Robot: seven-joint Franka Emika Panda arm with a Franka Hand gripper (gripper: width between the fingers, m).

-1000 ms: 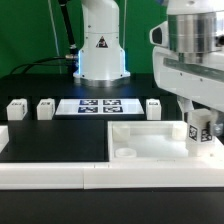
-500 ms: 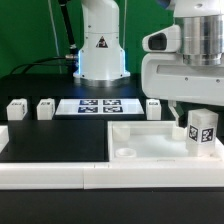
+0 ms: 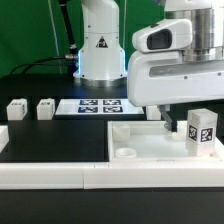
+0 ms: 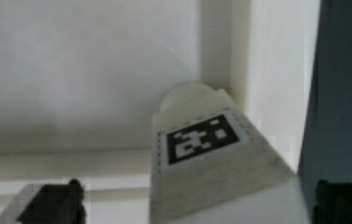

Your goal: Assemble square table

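A: Freed since a second ago, the leg stands in the square table corner, its foot hidden from me.
B: And the gripper?
A: It has lifted; fingers cut off at the edge, spread wide, holding nothing, leg below.

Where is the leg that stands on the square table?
The leg stands upright in a corner of the square table, near the exterior view's right edge.

A green backdrop rises behind the black table.
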